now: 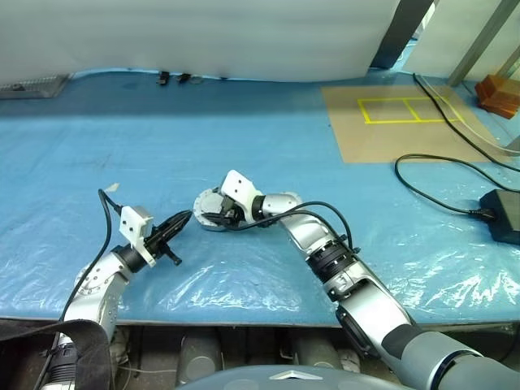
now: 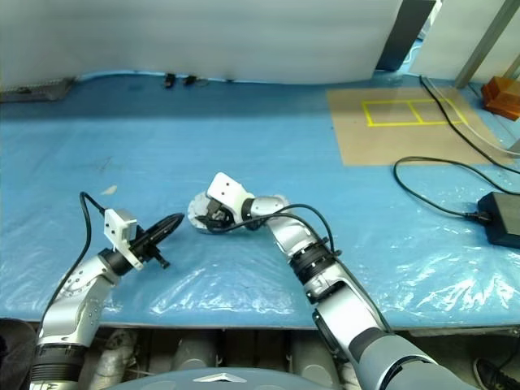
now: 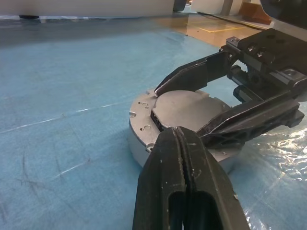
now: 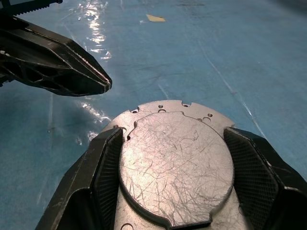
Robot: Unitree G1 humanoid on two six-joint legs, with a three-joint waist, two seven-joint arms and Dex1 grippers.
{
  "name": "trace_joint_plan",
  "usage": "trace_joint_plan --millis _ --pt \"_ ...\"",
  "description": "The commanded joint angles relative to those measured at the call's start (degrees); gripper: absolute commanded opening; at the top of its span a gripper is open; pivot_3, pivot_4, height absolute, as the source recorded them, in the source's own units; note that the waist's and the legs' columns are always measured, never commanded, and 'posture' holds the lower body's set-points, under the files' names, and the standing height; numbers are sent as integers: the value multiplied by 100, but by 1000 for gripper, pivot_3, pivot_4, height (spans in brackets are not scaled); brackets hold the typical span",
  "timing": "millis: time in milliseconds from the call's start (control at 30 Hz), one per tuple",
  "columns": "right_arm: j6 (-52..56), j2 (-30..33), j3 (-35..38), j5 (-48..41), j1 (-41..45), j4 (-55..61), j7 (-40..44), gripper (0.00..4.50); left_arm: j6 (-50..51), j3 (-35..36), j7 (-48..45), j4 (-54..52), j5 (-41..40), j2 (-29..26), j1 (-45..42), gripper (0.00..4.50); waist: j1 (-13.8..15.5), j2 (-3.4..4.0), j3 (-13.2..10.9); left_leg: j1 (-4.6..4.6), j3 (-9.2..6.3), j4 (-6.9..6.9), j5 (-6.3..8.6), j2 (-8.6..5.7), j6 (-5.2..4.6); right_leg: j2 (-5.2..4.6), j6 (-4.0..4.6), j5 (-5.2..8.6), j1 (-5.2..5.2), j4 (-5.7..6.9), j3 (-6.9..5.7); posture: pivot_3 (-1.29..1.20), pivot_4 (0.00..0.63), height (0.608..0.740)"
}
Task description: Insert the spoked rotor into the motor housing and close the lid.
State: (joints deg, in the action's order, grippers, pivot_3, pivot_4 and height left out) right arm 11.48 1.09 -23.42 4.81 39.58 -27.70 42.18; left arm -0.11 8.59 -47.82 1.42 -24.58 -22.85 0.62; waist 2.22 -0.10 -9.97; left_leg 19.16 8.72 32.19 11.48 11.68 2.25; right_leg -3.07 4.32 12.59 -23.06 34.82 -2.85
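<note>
Right wrist view: right gripper (image 4: 175,182) fingers clamp the lid (image 4: 175,165), plain face up.
Left gripper (image 1: 185,217): fingers together, just left of lid.

Scratched grey metal lid (image 4: 175,167) lies on the round metal housing, on glossy, crinkled blue plastic sheet (image 1: 244,146).

a lab: blue plastic sheeting (image 1: 244,146), taped cardboard square (image 1: 402,110) (yellow), loose cables (image 1: 443,175)

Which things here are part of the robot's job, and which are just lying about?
Job: the grey lid, sitting on a round metal base, gripped at its sides by the right gripper; the left gripper, shut, beside it.

Lying about: black cable, black box, yellow-taped cardboard.
</note>
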Motion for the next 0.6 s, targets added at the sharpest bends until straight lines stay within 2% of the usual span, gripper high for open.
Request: trace_joint_plan --millis 33,267,600 --pt "366 105 -278 273 -330 -259 -17 2985 -128 -41 -50 -43 51 -24 -98 0 1 8 5 -1 0 0 0 0 0 0 0 0 1 -1 0 0 150 740" --pt "410 136 -265 262 -303 -187 -32 2985 118 -196 97 39 297 -142 -582 0 6 10 6 0 0 -3 0 -1 0 0 -2 1 0 -4 1 0 150 740" --pt "492 130 -297 228 -284 -96 18 2985 449 -620 -423 711 759 -789 -1553 0 4 14 7 1 0 -9 -1 -5 1 -1 9 -5 -2 -7 3 0 150 740"
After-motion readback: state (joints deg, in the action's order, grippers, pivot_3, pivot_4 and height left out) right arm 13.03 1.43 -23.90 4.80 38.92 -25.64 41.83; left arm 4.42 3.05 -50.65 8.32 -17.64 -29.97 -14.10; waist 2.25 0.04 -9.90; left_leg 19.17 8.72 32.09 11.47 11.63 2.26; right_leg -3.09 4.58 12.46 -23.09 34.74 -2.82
